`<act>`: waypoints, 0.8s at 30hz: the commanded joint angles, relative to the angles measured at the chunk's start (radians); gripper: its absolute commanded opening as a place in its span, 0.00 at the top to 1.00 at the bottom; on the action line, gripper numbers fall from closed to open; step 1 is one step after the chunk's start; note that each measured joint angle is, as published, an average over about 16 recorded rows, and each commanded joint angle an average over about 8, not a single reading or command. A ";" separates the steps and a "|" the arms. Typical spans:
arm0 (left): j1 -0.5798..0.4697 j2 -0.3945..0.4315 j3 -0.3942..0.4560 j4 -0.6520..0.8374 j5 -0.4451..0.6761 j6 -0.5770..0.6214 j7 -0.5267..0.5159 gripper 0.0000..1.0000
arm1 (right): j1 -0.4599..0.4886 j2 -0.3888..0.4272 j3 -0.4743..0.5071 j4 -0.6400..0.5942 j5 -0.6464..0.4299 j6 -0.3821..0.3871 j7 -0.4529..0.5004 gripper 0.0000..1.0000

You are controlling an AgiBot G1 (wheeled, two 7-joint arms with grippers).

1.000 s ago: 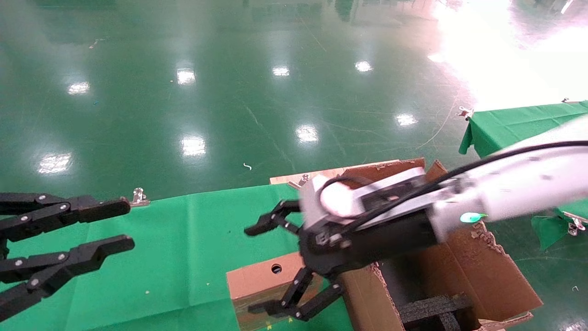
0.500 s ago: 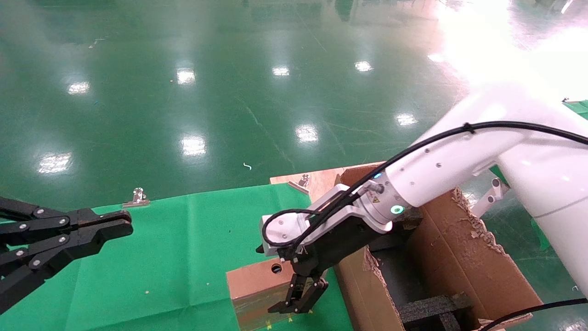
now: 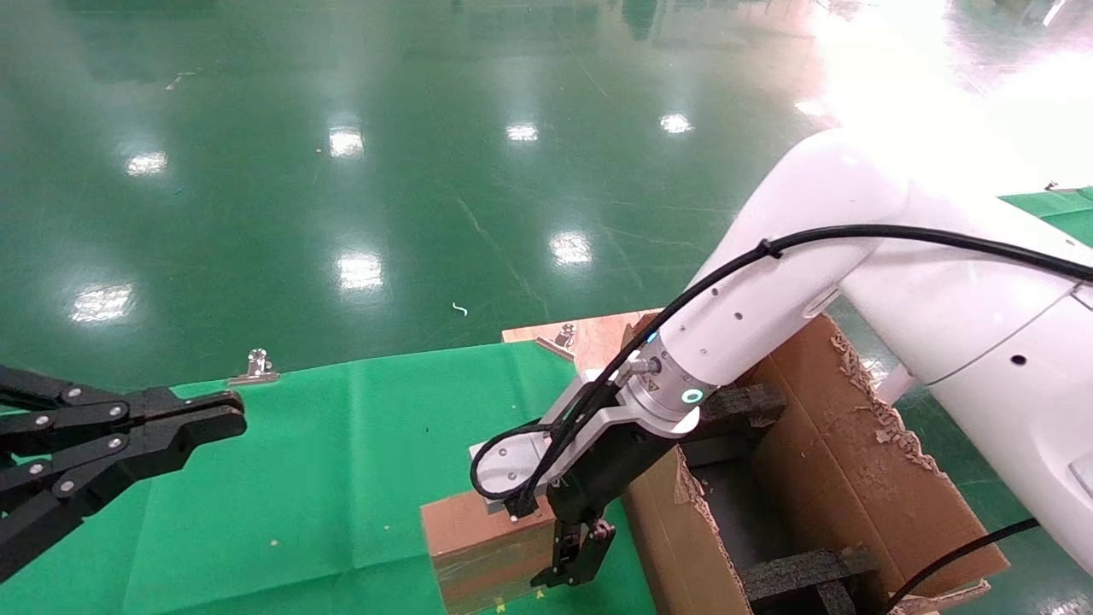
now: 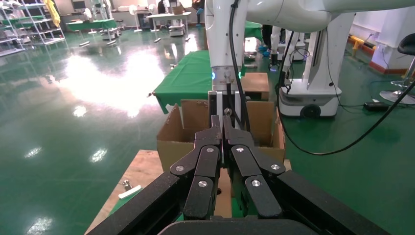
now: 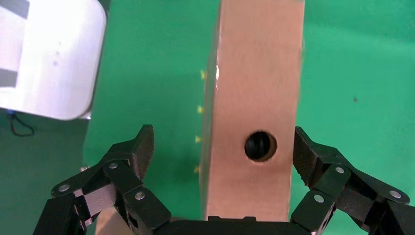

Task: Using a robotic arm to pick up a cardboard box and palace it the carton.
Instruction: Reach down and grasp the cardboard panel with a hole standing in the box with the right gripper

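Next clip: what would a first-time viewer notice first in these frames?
The thick white robotic arm sweeps in from the right, its right gripper open and straddling the narrow top edge of the cardboard box on the green cloth, a finger on each side. Just right of it gapes the carton, flaps ragged. The left gripper sits shut at the left edge.

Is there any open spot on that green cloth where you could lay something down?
Yes: the wide stretch of green cloth between the left pincer and the cardboard box lies bare. It is crowded on the robot's right, where the right pincer straddles the box hard against the carton.
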 commanded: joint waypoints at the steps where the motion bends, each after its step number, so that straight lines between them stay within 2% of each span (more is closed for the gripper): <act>1: 0.000 0.000 0.000 0.000 0.000 0.000 0.000 0.00 | 0.007 -0.009 -0.019 0.003 -0.011 0.002 0.003 0.00; 8: 0.000 0.000 0.000 0.000 0.000 0.000 0.000 0.00 | 0.023 -0.019 -0.045 0.009 -0.008 0.005 0.007 0.01; 9: 0.000 0.000 0.000 0.000 0.000 0.000 0.000 0.00 | 0.026 -0.020 -0.048 0.010 -0.008 0.005 0.007 0.08; 16: 0.000 0.000 0.000 0.000 0.000 0.000 0.000 0.00 | 0.034 -0.023 -0.057 0.015 -0.011 0.005 0.006 0.94; 17: 0.000 0.000 0.000 0.000 0.000 0.000 0.000 0.00 | 0.033 -0.023 -0.056 0.015 -0.011 0.005 0.007 0.99; 24: 0.000 0.000 0.000 0.000 0.000 0.000 0.000 0.00 | 0.030 -0.021 -0.052 0.013 -0.008 0.005 0.007 1.00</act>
